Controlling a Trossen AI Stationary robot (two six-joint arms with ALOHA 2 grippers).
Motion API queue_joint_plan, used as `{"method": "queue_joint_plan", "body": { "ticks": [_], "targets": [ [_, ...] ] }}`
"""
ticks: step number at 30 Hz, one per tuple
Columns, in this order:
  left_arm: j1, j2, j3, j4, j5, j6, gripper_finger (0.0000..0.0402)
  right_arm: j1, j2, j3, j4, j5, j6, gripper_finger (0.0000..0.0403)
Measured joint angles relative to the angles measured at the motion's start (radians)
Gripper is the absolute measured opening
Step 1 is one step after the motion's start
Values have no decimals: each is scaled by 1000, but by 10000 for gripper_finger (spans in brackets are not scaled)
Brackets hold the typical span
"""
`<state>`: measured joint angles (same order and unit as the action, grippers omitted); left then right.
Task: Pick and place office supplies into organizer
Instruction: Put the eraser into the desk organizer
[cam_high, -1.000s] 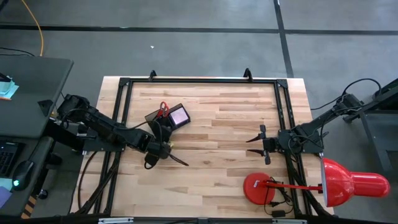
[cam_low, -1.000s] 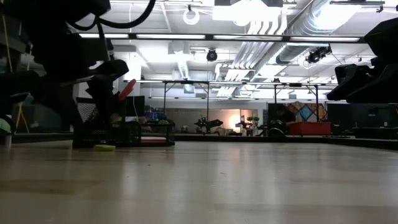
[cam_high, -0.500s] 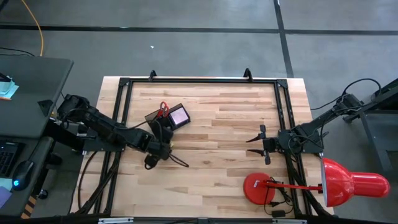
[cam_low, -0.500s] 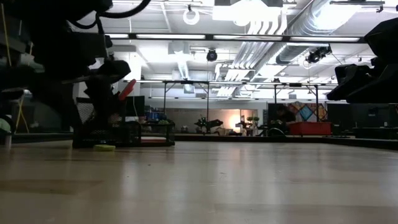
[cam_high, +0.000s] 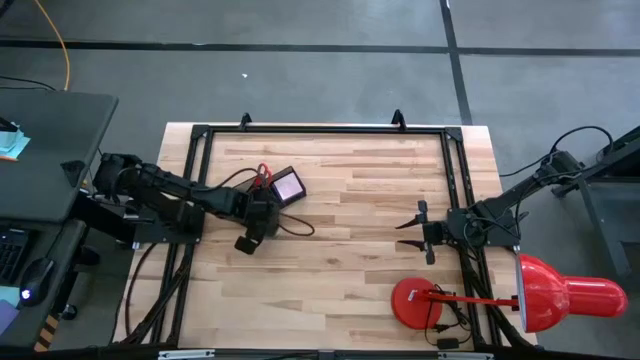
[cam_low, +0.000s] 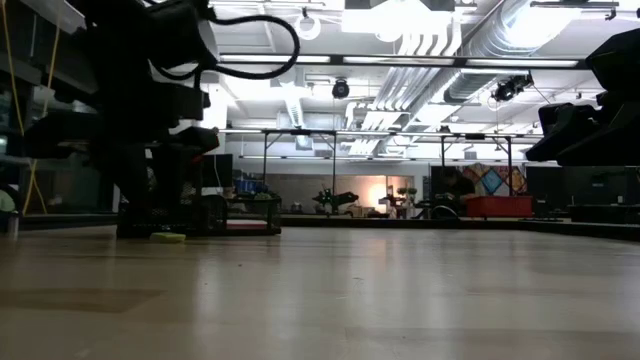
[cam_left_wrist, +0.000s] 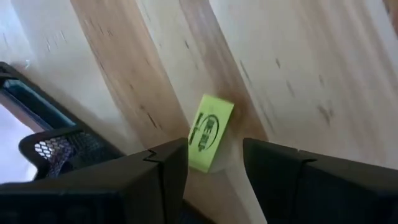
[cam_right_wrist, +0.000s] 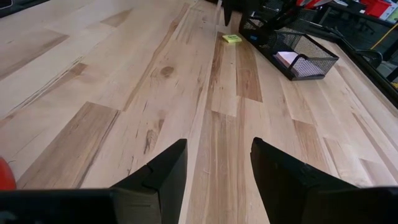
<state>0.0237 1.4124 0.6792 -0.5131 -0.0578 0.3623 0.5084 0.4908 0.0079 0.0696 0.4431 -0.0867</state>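
Note:
A small yellow eraser-like piece (cam_left_wrist: 210, 132) lies flat on the wooden table, also seen in the low view (cam_low: 168, 237) and the right wrist view (cam_right_wrist: 232, 38). My left gripper (cam_left_wrist: 214, 165) points down over it, open, one finger on each side of it. Just beyond stands the black mesh organizer (cam_high: 285, 187), holding a pink note pad (cam_right_wrist: 287, 58) and red-handled scissors (cam_high: 263, 175). My right gripper (cam_high: 410, 232) waits open near the table's right edge, with nothing between its fingers. My left gripper comes at the yellow piece from above. The piece's near corner (cam_left_wrist: 194, 163) lies right beside the inner edge of one finger (cam_left_wrist: 171, 168). I cannot tell whether they touch. The other finger (cam_left_wrist: 273, 168) stands apart from it, and the piece rests flat on the table.
A red desk lamp stands at the table's near right, its round base (cam_high: 420, 300) on the wood and its shade (cam_high: 565, 295) past the edge. A black frame (cam_high: 320, 130) runs round the table. Bare wood lies between the two arms.
My left arm has swung toward the table's far edge, bringing its gripper closer to the organizer, and the wrist has rolled somewhat. In the low view the arm now hides the scissors' red handle. The right arm has kept still.

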Motion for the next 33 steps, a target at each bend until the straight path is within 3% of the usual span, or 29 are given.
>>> {"method": "queue_joint_plan", "body": {
  "ticks": [14,33],
  "targets": [
    [39,70,0,54,11,155,150,0,0,0,0,-1,0,169],
    [62,122,3,85,44,127,150,0,0,0,0,-6,0,169]
  ]
}}
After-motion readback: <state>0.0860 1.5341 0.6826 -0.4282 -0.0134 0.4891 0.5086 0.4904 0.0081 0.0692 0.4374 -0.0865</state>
